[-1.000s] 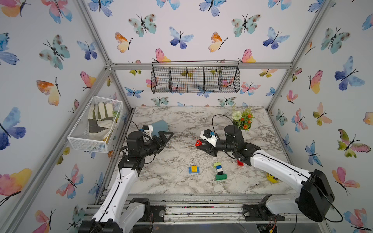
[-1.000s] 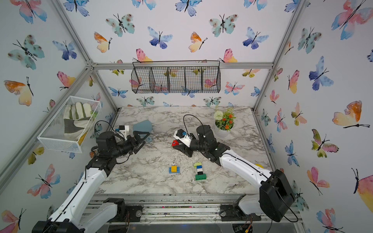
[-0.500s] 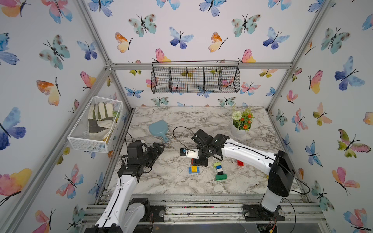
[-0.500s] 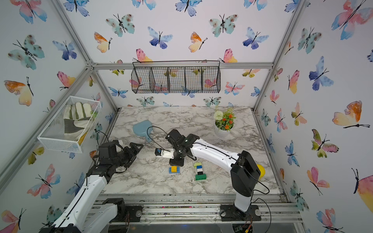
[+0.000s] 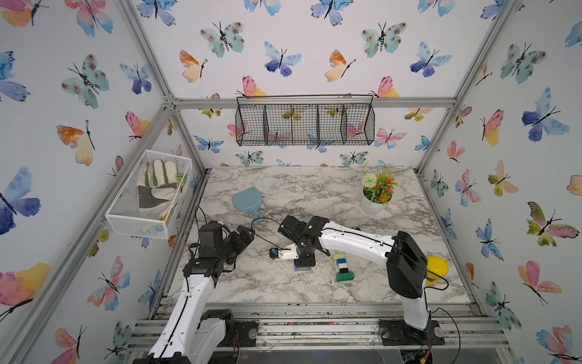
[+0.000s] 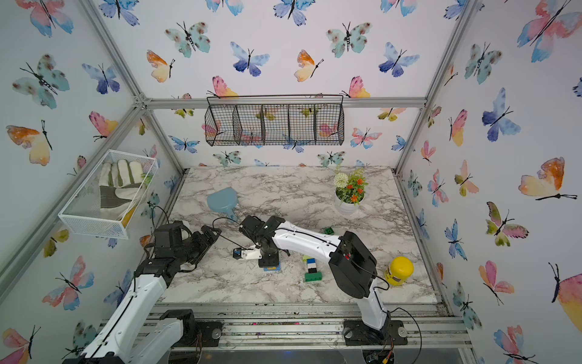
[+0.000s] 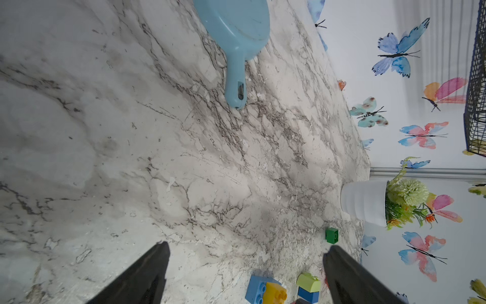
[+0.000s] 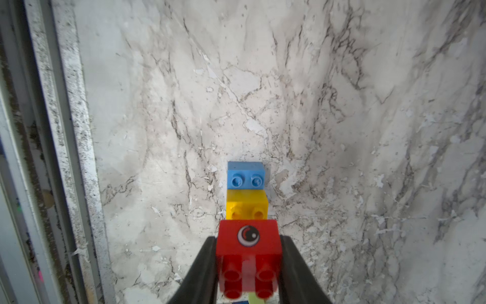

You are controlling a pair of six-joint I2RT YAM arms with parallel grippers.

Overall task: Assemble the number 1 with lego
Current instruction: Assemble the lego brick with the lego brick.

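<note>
Red brick [image 8: 248,244] is clamped in the right gripper [image 8: 248,241], held close by a yellow brick [image 8: 247,204] seated on a blue brick [image 8: 246,175], just beside the lying column of bricks [image 5: 342,268]. The numeral is judged about half built; a green brick [image 7: 331,235] lies loose beyond the column. The left gripper [image 7: 246,248] is spread wide, empty. Bare table [image 5: 267,283] surrounds the column, with its front edge near.

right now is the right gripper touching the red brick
Touching. In the right wrist view the right gripper clamps the red brick, jaws pressed against both sides.

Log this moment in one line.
right gripper: shut on red studded plastic brick | nearby: yellow brick atop blue brick | left gripper: open, empty
</note>
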